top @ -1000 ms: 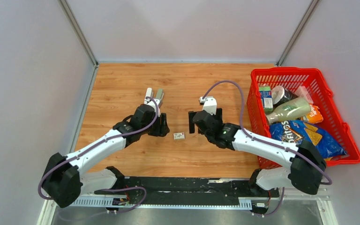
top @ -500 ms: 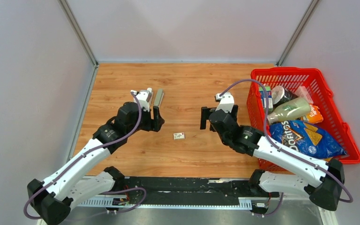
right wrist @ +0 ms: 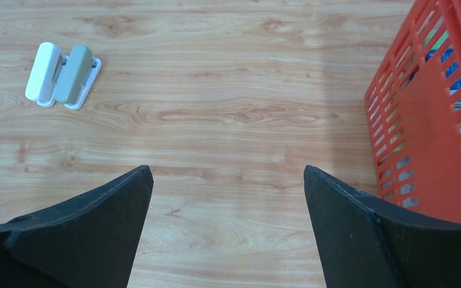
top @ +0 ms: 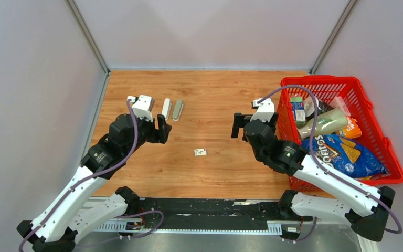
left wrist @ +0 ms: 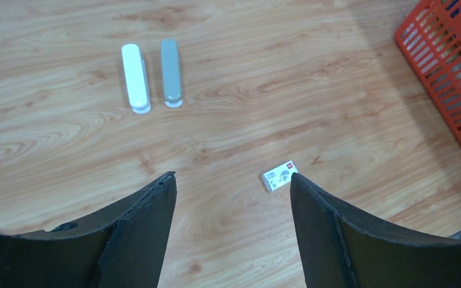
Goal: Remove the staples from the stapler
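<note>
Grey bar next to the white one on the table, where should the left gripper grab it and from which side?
Probably from above, pinching the grey bar across its narrow width near mid-length: it lies flat and is long and slim. The white bar lies close alongside with only a thin gap between, so one finger must slip in there.

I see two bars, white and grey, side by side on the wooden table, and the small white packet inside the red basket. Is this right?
One thing is wrong: the top view shows the small white packet on the table, outside the red basket. The rest holds.
</note>
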Tool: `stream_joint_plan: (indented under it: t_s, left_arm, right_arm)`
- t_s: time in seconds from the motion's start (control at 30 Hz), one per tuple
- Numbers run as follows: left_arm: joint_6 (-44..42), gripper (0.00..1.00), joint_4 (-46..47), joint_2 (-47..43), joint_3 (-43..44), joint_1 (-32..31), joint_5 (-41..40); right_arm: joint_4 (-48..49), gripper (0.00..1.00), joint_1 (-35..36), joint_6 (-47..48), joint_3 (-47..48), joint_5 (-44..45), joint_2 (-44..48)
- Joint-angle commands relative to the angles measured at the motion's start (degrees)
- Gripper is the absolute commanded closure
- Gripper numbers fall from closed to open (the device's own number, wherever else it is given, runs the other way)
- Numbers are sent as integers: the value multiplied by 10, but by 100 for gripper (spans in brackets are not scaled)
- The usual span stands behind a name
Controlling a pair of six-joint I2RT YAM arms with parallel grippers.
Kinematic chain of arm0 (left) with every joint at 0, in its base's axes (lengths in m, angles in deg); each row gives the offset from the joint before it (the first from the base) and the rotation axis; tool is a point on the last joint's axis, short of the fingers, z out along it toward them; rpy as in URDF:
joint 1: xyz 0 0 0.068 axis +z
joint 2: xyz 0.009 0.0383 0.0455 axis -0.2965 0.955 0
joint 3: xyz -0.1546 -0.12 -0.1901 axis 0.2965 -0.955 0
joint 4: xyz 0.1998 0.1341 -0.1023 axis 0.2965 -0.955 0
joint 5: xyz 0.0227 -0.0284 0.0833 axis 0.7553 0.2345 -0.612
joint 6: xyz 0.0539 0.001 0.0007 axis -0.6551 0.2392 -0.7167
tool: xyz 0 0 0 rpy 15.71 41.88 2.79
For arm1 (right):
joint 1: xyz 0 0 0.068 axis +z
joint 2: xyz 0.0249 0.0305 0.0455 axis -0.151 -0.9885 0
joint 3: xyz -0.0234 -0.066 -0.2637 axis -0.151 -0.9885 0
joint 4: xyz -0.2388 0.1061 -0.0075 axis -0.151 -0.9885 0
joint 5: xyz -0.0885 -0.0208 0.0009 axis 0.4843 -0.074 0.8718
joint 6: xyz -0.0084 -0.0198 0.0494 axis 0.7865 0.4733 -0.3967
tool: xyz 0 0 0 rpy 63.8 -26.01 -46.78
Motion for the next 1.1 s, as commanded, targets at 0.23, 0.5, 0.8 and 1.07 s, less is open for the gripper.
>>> stream_joint_plan:
  t_s: [0.23, 0.5, 0.8, 1.07]
  left_arm:
    - [-59, 22, -54, -55, 80, -2, -43]
    - [-75, 22, -52, -57, 94, -2, -39]
    - [-83, 22, -50, -56, 93, -2, -40]
    - [-84, 22, -50, -58, 87, -2, -40]
  right_arm:
    - [31, 0, -1, 46, 63, 10, 21]
    - [42, 0, 0, 54, 84, -4, 14]
    - [61, 0, -1, 64, 92, -18, 15]
    - [65, 0, -1, 92, 90, -44, 17]
